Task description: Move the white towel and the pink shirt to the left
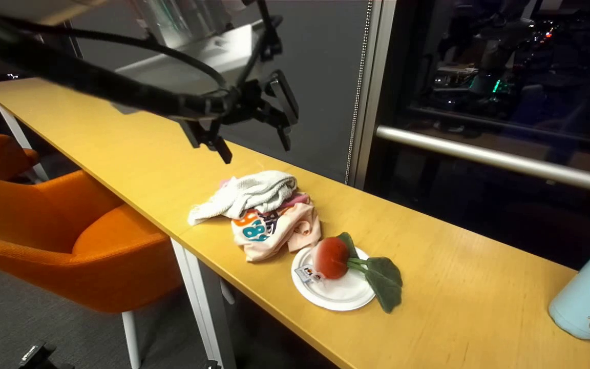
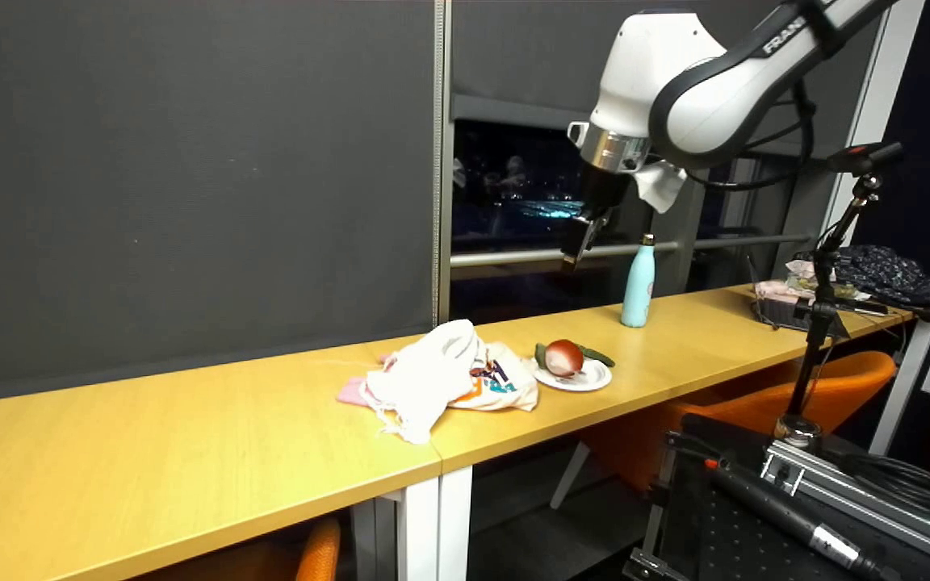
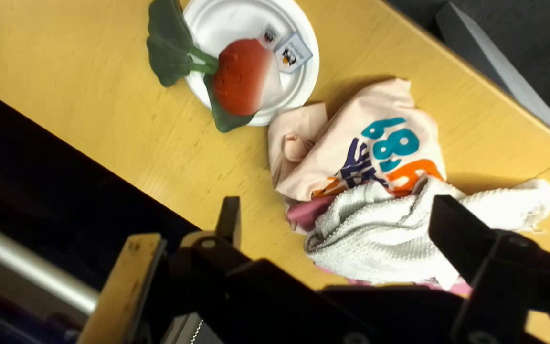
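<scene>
Yellow wood makes up the long table [image 2: 190,452], with a dark blind [image 2: 190,202] and a night-black window [image 1: 505,205] behind it. The towel [image 1: 254,192] lies there in a rumpled heap, one end trailing toward the table's edge, and covers part of the printed shirt [image 3: 358,143]. Deeper pink cloth [image 2: 352,391] pokes out underneath; whether it belongs to the shirt I cannot tell.

Both should be light, soft and hard to harm. The towel's ribbed weave ought to hold well; I would pinch across a raised fold near its middle. Too deep a bite could catch the shirt as well. The shirt looks thinner and smoother, so it may slip; its bunched fold on the plate side seems the best hold.

The gripper [image 1: 255,148] hangs well above the table, its jaws wide apart and holding nothing.

Just beside the shirt, perhaps touching, is the plate [image 1: 346,293], bearing a toy radish [image 1: 333,258] whose leaves overhang the rim. That pair is likeliest to be knocked when reaching for the shirt. The bottle [image 2: 638,286] stands well apart, beyond the plate, and a chair [image 1: 69,266] sits by the table's edge.
</scene>
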You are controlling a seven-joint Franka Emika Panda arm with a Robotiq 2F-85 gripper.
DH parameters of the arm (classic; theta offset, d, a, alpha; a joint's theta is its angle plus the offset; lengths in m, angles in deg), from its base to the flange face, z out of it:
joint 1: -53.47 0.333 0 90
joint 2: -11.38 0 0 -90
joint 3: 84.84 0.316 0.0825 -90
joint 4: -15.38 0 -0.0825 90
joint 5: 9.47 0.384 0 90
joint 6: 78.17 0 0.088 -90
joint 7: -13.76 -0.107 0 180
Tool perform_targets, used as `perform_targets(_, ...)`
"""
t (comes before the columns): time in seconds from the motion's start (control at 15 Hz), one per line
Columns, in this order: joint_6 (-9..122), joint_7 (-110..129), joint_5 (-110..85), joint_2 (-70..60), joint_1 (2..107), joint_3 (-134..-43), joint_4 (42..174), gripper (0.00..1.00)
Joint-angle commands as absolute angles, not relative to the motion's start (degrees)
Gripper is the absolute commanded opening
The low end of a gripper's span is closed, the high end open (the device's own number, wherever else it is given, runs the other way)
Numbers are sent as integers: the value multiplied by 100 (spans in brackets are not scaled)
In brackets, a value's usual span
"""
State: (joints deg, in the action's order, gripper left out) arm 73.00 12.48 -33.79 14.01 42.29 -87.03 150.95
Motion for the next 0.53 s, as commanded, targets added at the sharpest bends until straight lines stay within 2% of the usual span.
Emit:
perform_targets(0.0, 7605, 1485, -3066, -61, 4418, -8878, 13752, 100)
perform_targets(0.47, 7281, 2520, -1837, -2272, 4438, -8506, 11308, 100)
